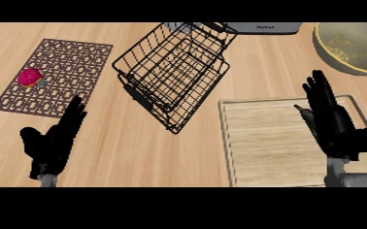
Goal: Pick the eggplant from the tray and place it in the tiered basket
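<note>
The wooden tray [265, 145] with a grey rim lies at the lower right. A dark eggplant [306, 115] rests near its right side; only its stem tip and a thin left edge show. My right hand [331, 119] hovers over it, fingers straight and pointing away from me, open, hiding most of the eggplant. Whether the hand touches it I cannot tell. The black wire tiered basket [175, 70] stands in the middle of the counter, left of the tray. My left hand [57, 138] rests open at the lower left, fingers up.
A brown patterned mat [68, 63] lies at the left with a small pink item [31, 77] on it. A grey appliance [261, 27] sits at the far edge behind the basket. A round pot [344, 48] stands at the far right.
</note>
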Available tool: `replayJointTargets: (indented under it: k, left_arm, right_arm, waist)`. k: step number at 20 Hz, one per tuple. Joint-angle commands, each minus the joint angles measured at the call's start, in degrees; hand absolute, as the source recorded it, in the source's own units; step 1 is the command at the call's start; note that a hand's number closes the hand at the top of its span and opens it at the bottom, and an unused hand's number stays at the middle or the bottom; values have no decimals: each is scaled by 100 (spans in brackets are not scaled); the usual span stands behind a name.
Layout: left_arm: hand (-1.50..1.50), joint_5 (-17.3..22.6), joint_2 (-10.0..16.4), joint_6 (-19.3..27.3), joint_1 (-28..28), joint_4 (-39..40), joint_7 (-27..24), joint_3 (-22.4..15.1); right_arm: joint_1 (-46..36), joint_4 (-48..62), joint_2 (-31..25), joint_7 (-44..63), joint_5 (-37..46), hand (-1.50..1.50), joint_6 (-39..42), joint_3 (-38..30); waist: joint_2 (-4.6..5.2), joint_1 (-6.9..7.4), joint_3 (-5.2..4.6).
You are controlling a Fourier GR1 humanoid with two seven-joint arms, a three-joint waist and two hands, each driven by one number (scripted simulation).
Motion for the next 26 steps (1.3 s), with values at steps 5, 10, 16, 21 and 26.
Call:
replayJointTargets:
  k: [5, 10, 16, 21, 26]
  left_arm:
    - [0, 101, 338, -297, -686, -299, 277, 338]
    - [0, -20, 49, -328, -321, -442, 143, -48]
    - [0, 45, 38, -626, -805, -231, 413, 358]
    - [0, 108, 180, -655, -648, -397, 566, 320]
    - [0, 32, 114, -623, -655, -393, 554, 261]
  right_arm:
    - [-692, -528, -486, 175, -975, 150, 2165, 432]
    - [-281, 479, -778, 1465, 372, -150, 88, -151]
    - [-560, 272, -1137, 858, 1226, -150, 552, 45]
    - [-1046, -180, -2949, 2028, 1820, -150, 1562, 190]
    - [-1260, -282, -4042, 2535, 1630, -150, 3476, 728]
  waist:
    - [83, -97, -21]
    - [94, -120, -35]
    - [94, -134, -30]
    - [67, -67, -53]
    - [99, 19, -59]
